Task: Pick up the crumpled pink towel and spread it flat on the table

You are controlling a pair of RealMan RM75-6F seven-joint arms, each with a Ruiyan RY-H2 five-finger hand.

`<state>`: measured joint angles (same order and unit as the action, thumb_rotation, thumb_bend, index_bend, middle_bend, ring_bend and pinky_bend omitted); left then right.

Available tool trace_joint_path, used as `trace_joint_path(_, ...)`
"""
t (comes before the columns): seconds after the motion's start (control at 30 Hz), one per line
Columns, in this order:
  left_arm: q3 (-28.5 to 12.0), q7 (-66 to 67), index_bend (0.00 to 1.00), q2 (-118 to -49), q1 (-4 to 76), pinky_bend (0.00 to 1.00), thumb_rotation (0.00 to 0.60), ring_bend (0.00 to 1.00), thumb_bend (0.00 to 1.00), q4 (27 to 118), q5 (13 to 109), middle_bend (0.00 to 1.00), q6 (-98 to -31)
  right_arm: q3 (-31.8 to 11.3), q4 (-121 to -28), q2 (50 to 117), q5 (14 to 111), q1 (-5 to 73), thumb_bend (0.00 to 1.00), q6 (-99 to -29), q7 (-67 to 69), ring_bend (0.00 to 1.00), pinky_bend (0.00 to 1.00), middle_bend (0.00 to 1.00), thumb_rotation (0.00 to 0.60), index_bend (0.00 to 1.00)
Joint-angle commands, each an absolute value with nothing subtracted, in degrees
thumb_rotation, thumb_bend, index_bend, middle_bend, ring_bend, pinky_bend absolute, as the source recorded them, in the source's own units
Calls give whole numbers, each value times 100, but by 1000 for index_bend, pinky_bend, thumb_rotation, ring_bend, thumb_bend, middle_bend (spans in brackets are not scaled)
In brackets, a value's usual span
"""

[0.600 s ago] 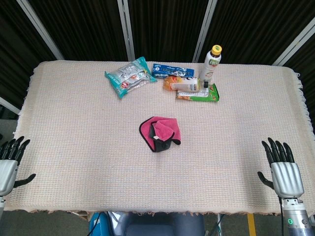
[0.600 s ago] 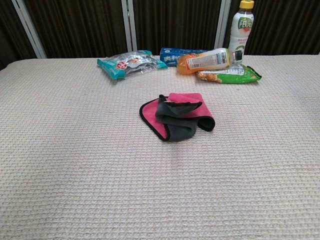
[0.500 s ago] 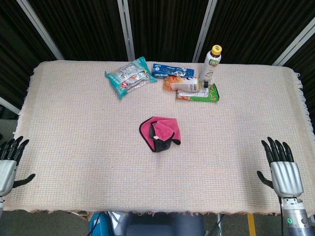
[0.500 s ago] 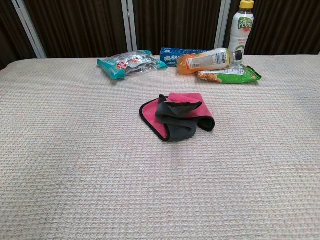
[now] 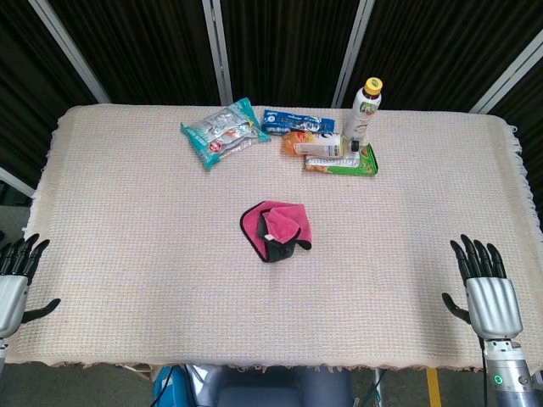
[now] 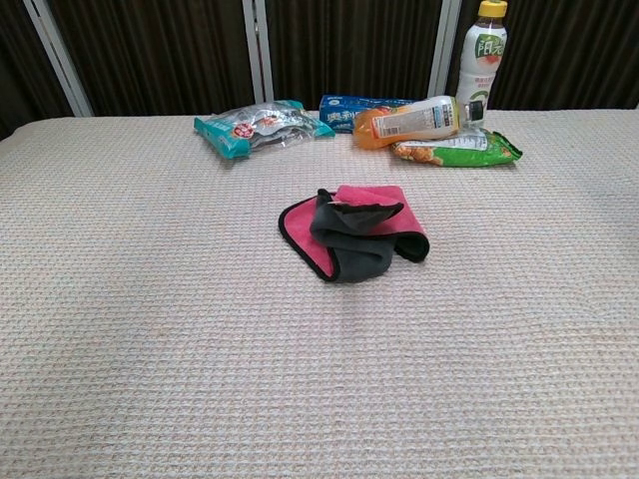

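The crumpled pink towel point(image 5: 276, 229) with its dark grey underside folded over lies near the middle of the table; in the chest view the towel point(image 6: 354, 232) shows pink edges around a grey bunch. My left hand point(image 5: 14, 284) hovers at the table's near left edge, fingers spread, holding nothing. Near the front right corner my right hand point(image 5: 488, 292) is likewise spread and empty. Both hands are far from the towel and neither shows in the chest view.
At the back stand a tall bottle point(image 5: 363, 108), a lying orange bottle point(image 5: 316, 145), a green packet point(image 5: 346, 163), a blue packet point(image 5: 293, 119) and a teal snack bag point(image 5: 222, 131). A cream woven cloth point(image 5: 127, 220) covers the table.
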<state>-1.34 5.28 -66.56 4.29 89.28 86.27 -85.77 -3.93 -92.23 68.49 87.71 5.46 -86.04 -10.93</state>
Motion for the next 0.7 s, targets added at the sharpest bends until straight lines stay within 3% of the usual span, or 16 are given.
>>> trace_joint_path(0.03,-137,518,0,-6668,434,10,600,0,0,8918,8620,0,-8565,-396,-9154,6889,8831,550,237,-8654,-1041,0,28,0,600,0)
trace_joint_path(0.5,-254,384,0,-6682,444,10,600,0,0,8753,8365,0,-8478,-423,-8911,7009,8815,583,237,-8638,-917,0,28,0,600,7)
trace_joint_path(0.7,-275,367,0,-6677,457,10,600,0,0,8781,8382,0,-8495,-543,-8877,7206,8940,769,237,-8616,-715,0,92,0,600,194)
